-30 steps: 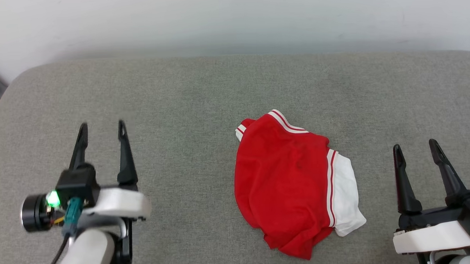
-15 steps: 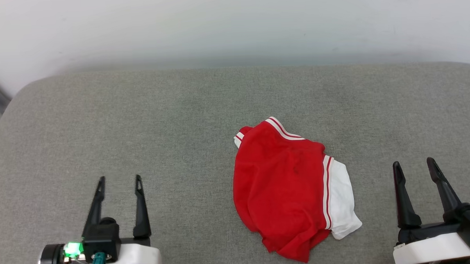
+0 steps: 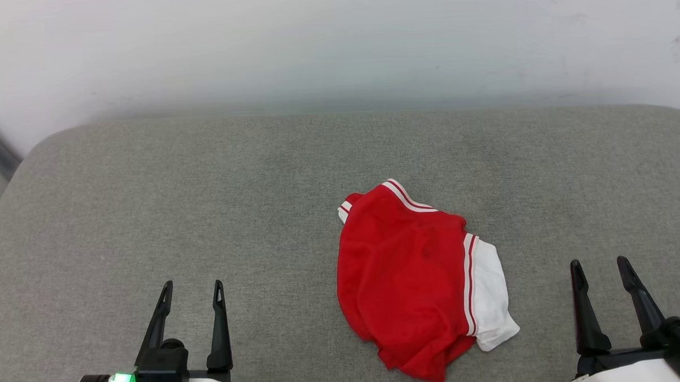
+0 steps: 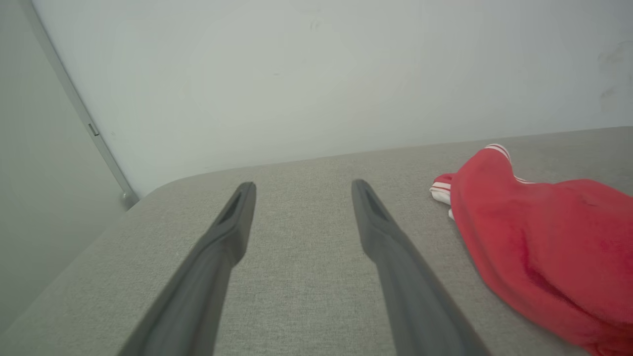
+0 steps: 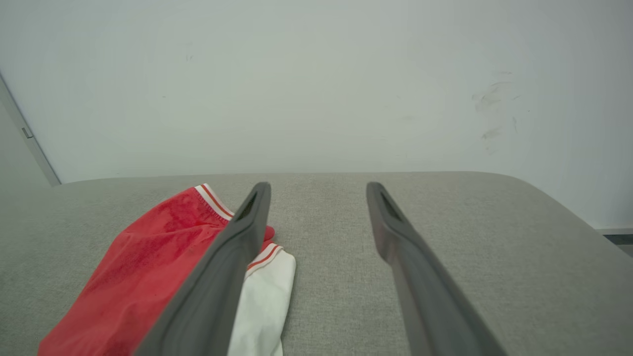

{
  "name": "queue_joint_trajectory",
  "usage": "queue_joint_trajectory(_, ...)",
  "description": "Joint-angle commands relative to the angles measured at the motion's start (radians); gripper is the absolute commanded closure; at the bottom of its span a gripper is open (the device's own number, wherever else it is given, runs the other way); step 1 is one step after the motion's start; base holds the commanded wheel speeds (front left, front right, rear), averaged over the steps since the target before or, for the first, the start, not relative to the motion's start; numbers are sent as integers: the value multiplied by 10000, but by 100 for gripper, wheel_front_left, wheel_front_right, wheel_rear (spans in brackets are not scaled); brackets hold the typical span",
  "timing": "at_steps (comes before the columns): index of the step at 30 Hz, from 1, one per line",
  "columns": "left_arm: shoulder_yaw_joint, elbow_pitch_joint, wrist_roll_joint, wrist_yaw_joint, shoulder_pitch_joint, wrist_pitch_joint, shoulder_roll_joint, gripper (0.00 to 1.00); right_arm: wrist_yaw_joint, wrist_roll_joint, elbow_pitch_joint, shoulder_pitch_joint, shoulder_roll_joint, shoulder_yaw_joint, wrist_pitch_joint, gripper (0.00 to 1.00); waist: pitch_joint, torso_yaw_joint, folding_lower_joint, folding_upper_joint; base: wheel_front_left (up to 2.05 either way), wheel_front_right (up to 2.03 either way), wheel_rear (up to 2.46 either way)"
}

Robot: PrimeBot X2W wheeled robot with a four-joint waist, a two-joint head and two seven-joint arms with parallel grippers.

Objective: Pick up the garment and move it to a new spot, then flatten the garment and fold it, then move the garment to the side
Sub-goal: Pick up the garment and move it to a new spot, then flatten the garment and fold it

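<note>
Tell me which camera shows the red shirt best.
The head view: the whole garment lies bunched on the grey cushion, unobstructed. The left wrist view catches its red side, cut off at the frame edge. In the right wrist view, one of the right gripper's jaws crosses it.

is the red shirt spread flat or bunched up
Bunched up: the red shirt lies in a rumpled heap, one white sleeve sticking out.
</note>
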Motion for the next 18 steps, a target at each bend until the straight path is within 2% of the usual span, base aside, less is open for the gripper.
queue_joint_trajectory(1,91,-23,73,-64,87,-26,-50,0,-7,35,12,160,13,-7,-17,0,-20,2,0,-1,0,0,0)
queue_joint_trajectory(12,397,92,316,-361,148,-26,-273,0,-7,232,71,152,12,-117,-17,0,-58,18,0,-1,0,0,0)
queue_joint_trajectory(18,504,112,365,-427,76,-26,-348,0,-7,-25,-341,-669,13,-353,-17,0,16,37,0,-1,0,0,0)
